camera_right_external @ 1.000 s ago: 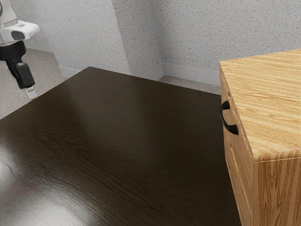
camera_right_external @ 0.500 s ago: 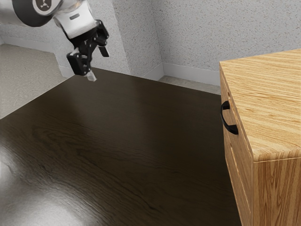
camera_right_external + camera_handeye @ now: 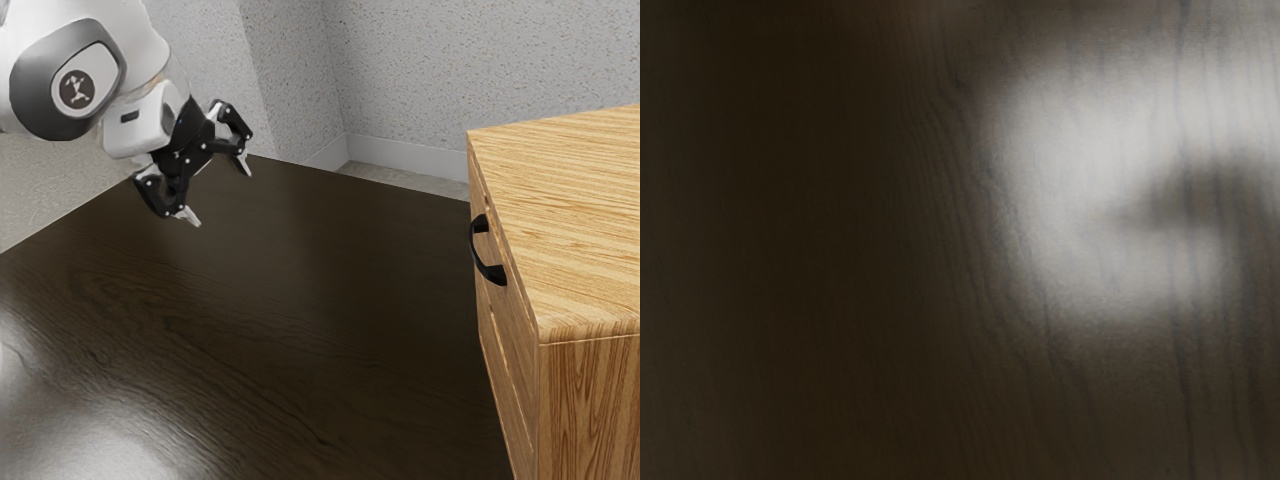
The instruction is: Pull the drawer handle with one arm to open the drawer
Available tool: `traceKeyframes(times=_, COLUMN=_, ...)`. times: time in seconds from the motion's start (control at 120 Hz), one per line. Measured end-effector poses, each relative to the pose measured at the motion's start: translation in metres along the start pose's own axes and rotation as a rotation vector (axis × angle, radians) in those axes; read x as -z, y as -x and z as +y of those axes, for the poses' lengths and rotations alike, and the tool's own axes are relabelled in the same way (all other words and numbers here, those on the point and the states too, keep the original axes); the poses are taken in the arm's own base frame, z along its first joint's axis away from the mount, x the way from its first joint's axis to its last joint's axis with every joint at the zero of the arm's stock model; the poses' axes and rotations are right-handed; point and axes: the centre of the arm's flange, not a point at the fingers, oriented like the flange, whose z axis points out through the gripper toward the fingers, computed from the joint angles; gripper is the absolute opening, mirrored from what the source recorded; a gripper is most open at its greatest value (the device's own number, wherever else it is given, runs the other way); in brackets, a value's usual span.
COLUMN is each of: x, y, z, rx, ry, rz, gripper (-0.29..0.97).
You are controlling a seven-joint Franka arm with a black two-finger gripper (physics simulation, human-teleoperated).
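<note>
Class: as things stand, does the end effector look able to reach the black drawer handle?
Probably yes: the end effector hangs open above the dark table, and nothing stands between it and the handle.

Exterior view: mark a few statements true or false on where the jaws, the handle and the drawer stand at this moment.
1. The jaws are open and hold nothing. True.
2. The jaws touch the black handle. False: they hang above the dark table, toward the exterior view's left, well apart from the handle.
3. The drawer is pulled out. False: its front looks flush with the wooden cabinet.
4. The handle sits on the cabinet's face toward the table. True.
</note>
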Motion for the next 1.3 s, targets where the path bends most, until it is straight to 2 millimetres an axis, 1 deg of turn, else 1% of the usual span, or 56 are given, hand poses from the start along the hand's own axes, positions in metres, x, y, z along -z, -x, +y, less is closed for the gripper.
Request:
traceKeyframes(times=0.083, x=-0.015, y=-0.033, z=-0.004, rx=-0.1, ry=-0.058, rz=0.018, gripper=0.68)
traceKeyframes(times=0.117, x=-0.017, y=-0.044, z=-0.007, rx=-0.132, ry=-0.086, rz=0.025, gripper=0.68)
traceKeyframes(times=0.2, x=-0.015, y=-0.061, z=-0.014, rx=-0.193, ry=-0.154, rz=0.029, gripper=0.68)
traceKeyframes(times=0.267, x=-0.018, y=-0.079, z=-0.017, rx=-0.239, ry=-0.189, rz=0.048, gripper=0.68)
traceKeyframes(times=0.358, x=-0.032, y=-0.108, z=-0.015, rx=-0.308, ry=-0.227, rz=0.072, gripper=0.68)
traceKeyframes(times=0.425, x=-0.041, y=-0.123, z=-0.015, rx=-0.345, ry=-0.266, rz=0.08, gripper=0.68)
traceKeyframes(times=0.483, x=-0.044, y=-0.133, z=-0.017, rx=-0.374, ry=-0.307, rz=0.089, gripper=0.68)
traceKeyframes(times=0.675, x=-0.039, y=-0.169, z=-0.024, rx=-0.463, ry=-0.41, rz=0.102, gripper=0.68)
traceKeyframes(times=0.792, x=-0.04, y=-0.177, z=-0.022, rx=-0.494, ry=-0.431, rz=0.102, gripper=0.68)
traceKeyframes(times=0.833, x=-0.038, y=-0.185, z=-0.021, rx=-0.514, ry=-0.437, rz=0.105, gripper=0.68)
traceKeyframes(times=0.925, x=-0.03, y=-0.207, z=-0.017, rx=-0.572, ry=-0.433, rz=0.124, gripper=0.68)
traceKeyframes(times=1.033, x=-0.02, y=-0.217, z=-0.017, rx=-0.609, ry=-0.407, rz=0.137, gripper=0.68)
traceKeyframes(times=1.125, x=-0.021, y=-0.23, z=-0.018, rx=-0.643, ry=-0.379, rz=0.146, gripper=0.68)
traceKeyframes(times=1.217, x=-0.026, y=-0.241, z=-0.02, rx=-0.67, ry=-0.363, rz=0.15, gripper=0.68)
traceKeyframes(times=1.3, x=-0.029, y=-0.247, z=-0.025, rx=-0.684, ry=-0.365, rz=0.146, gripper=0.68)
